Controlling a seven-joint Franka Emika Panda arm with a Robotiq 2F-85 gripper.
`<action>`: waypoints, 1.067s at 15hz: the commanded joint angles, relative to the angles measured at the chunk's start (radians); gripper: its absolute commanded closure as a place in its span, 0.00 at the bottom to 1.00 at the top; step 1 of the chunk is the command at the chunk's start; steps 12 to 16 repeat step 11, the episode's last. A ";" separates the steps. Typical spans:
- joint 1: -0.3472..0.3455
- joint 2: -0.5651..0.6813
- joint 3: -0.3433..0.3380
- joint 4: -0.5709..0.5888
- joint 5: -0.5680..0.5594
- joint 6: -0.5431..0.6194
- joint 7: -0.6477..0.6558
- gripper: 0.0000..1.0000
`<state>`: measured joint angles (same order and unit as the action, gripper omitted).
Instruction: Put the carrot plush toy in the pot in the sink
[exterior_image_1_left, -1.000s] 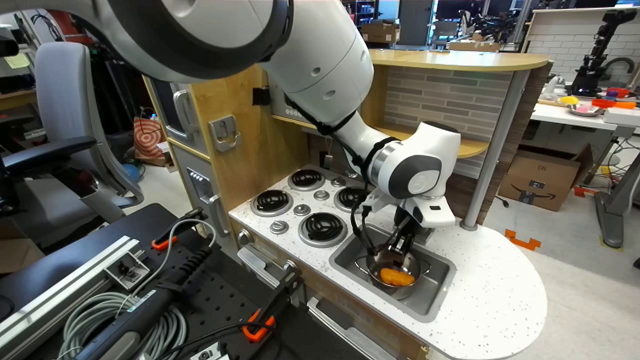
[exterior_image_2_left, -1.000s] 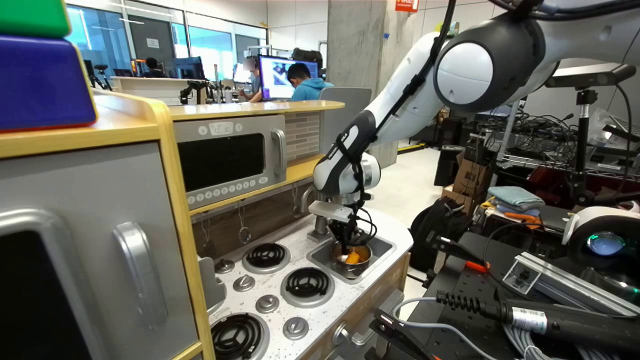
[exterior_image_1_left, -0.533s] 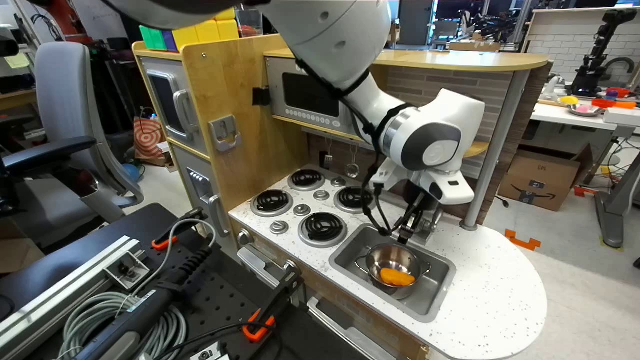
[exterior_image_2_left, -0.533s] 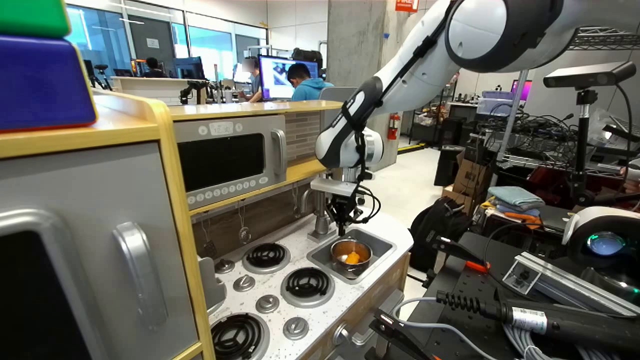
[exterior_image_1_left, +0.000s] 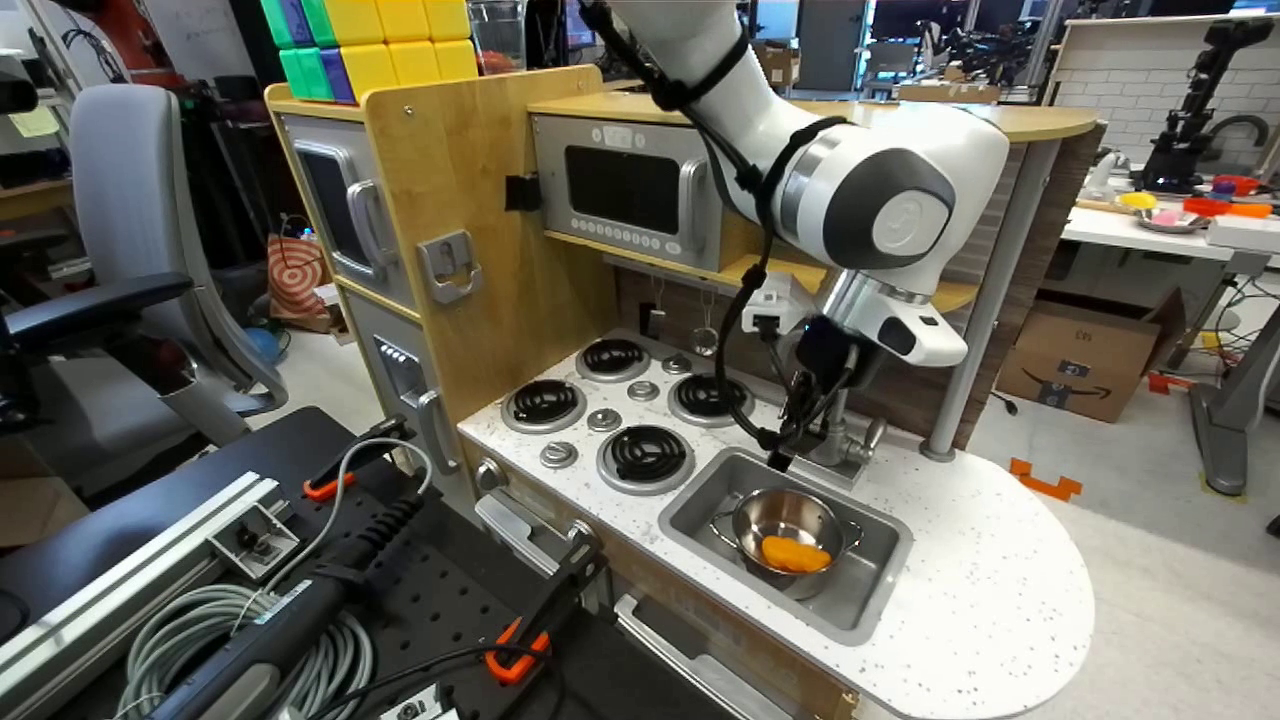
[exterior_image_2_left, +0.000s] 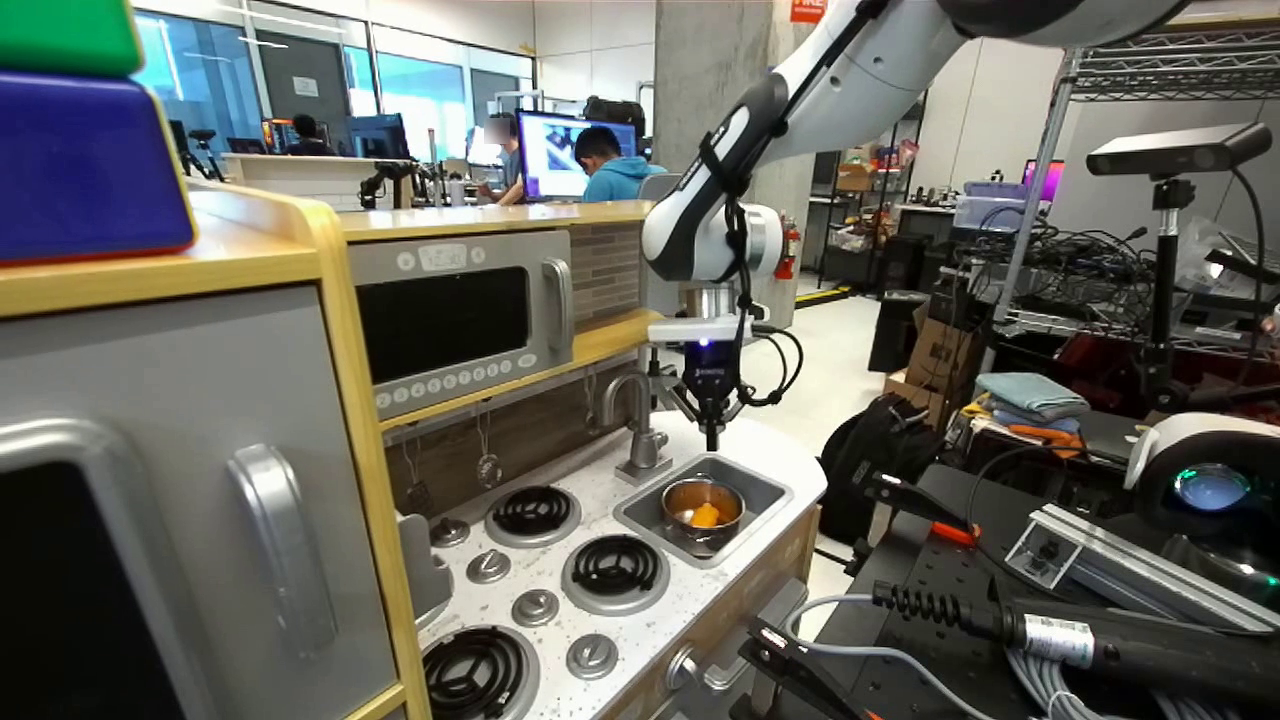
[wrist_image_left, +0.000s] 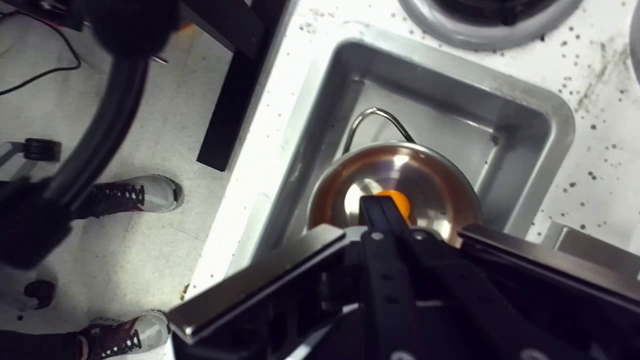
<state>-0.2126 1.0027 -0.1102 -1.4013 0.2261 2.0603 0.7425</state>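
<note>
Arm (exterior_image_2_left: 840, 105) slopes down, gripper (exterior_image_2_left: 712, 440) points downward, jaws pressed together. Below jaws, apart: pot (exterior_image_1_left: 785, 512) in sink (exterior_image_1_left: 872, 578), toy (exterior_image_1_left: 795, 554) inside.

Bright, mirror-glossy metal on the pot (wrist_image_left: 427, 185), highlights flaring across its smooth inside, while the sink (wrist_image_left: 455, 145) plays it duller in satin-finish metal. The carrot plush toy (exterior_image_1_left: 793, 554) looks smooth and matt, the gripper (wrist_image_left: 381, 210) matt too, with sleek metallic-looking plates (wrist_image_left: 257, 280). And there's glossy, varnished-looking wood along the shelf (exterior_image_2_left: 470, 218), smooth speckled finish on the counter (exterior_image_1_left: 980, 600), soft sheen on the metal-look faucet (exterior_image_2_left: 642, 445).
</note>
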 joint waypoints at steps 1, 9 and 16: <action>0.007 -0.114 -0.028 -0.087 -0.012 -0.133 -0.098 1.00; 0.013 -0.139 -0.069 -0.065 0.001 -0.278 -0.176 0.91; 0.013 -0.144 -0.072 -0.068 0.000 -0.283 -0.179 0.76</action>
